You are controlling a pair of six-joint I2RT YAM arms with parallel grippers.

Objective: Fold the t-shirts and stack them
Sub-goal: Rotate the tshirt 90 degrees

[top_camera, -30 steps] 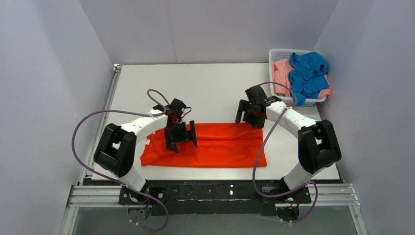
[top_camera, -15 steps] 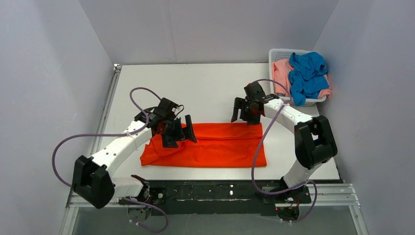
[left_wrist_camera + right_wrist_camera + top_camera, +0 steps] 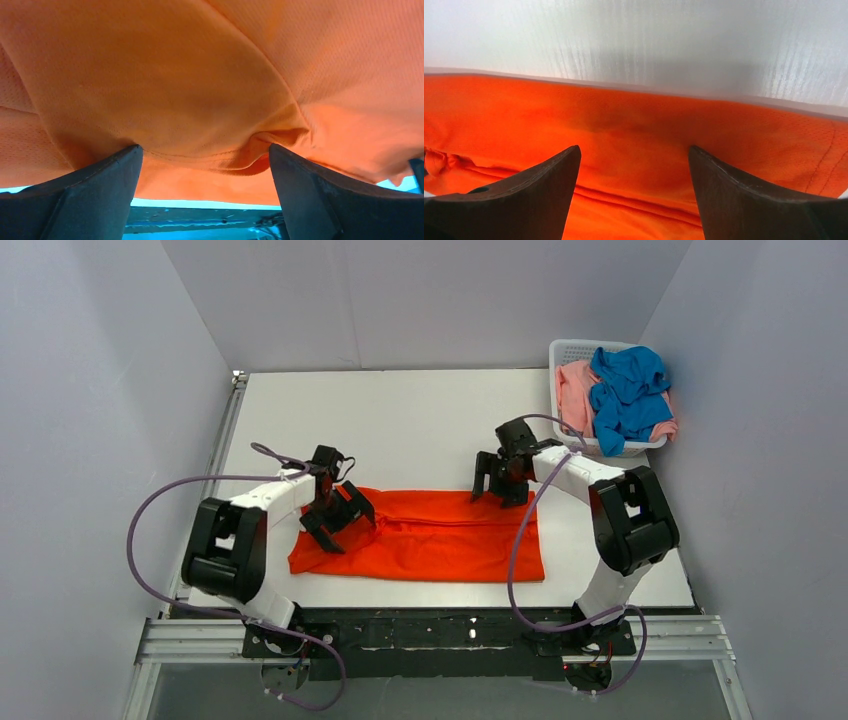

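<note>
Grey-walled booth, white worktop (image 3: 420,410). White slotted plastic basket (image 3: 560,348) sits at the far right corner, holding a bright blue t-shirt (image 3: 628,385) partly over a pale pink t-shirt (image 3: 572,390). Bright orange-red t-shirt (image 3: 450,540) lies at near centre of the worktop, folded into a long band with a lengthwise crease, left end rumpled. Left arm (image 3: 270,495) bends low over the shirt's left end; left fingers (image 3: 90,195) spread wide, a bunched hem fold between them, not pinched. Right arm (image 3: 580,470) reaches the shirt's far edge; right fingers (image 3: 534,195) spread wide over the cloth, gripping nothing.
</note>
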